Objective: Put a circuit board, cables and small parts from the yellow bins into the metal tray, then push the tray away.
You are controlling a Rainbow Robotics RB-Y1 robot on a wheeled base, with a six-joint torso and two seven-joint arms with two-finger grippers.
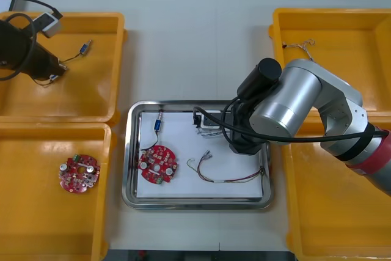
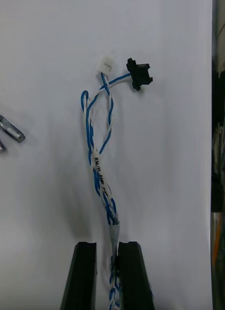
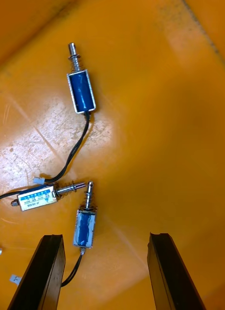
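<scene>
Presumably just released onto the metal tray (image 1: 126, 163), a blue-and-white cable (image 2: 100, 160) lies loose between the right gripper's opening fingers, while the left gripper (image 3: 105, 240) is open astride a small metal part (image 3: 85, 226).

Electronics assembly lab or workshop: a light worktop (image 1: 195, 47) carries yellow bins (image 1: 91, 90) of parts at left and right, a metal tray (image 1: 129, 163) between them, red circuit boards (image 1: 79, 173), and a robot arm (image 1: 293, 102).
</scene>
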